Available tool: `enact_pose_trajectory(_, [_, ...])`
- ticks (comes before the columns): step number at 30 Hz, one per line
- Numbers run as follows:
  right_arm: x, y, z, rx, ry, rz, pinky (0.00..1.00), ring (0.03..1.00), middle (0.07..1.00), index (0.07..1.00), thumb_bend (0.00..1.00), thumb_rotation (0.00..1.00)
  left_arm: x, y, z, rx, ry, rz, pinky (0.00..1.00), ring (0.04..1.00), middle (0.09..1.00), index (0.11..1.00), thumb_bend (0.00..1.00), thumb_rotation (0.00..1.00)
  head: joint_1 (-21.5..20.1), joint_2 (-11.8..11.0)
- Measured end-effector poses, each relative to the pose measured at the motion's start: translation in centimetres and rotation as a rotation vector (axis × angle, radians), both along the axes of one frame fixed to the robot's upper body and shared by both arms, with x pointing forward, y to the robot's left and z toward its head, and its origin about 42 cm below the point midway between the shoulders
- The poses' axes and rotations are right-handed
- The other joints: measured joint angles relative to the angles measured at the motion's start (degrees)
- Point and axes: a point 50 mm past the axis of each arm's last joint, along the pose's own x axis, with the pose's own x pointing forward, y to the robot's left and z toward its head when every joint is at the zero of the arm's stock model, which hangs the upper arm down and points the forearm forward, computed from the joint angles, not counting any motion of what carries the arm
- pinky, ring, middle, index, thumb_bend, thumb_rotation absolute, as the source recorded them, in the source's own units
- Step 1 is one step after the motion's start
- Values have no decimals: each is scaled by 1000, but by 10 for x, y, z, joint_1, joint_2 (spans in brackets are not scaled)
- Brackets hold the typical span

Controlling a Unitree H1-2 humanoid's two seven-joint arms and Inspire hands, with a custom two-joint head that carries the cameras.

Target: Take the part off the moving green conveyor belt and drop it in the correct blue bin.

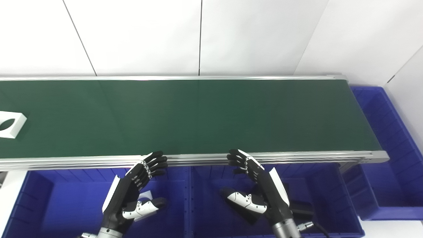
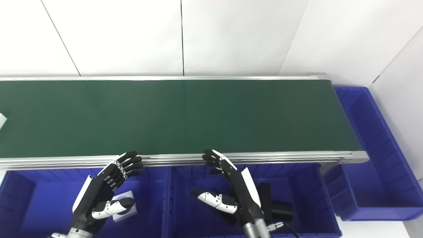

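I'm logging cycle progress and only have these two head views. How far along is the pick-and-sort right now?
Early. Looks done: a white part already lies in the left bin and dark parts in the middle bin. In hand: nothing; left hand and right hand are open over the bins. Left: a white part on the belt at the far left, still to be picked and binned.

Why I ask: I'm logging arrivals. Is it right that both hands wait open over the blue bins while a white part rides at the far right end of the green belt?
Not quite. The white part sits at the far left end of the green belt, as the left eye view shows. The rest holds: left hand and right hand wait open over the blue bins.
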Motion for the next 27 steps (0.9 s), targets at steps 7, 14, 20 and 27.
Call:
enact_pose_trajectory(7, [1, 0, -1, 7, 2, 0, 702, 781, 805, 839, 633, 427, 0, 0, -2, 1, 4, 0, 737, 773, 806, 820, 911, 425, 6, -6])
enact_pose_trajectory(14, [2, 0, -4, 4, 11, 2, 708, 784, 808, 841, 631, 426, 1, 1, -2, 2, 0, -1, 739, 774, 807, 820, 912, 426, 11, -16])
enact_pose_trajectory(20, [3, 1, -8, 4, 16, 6, 705, 782, 805, 840, 631, 419, 2, 1, -3, 4, 0, -2, 745, 778, 809, 823, 905, 417, 23, -26])
enact_pose_trajectory(27, [6, 2, -12, 10, 15, 10, 719, 791, 810, 846, 631, 422, 5, 3, -4, 9, 4, -5, 737, 774, 804, 821, 908, 408, 68, -47])
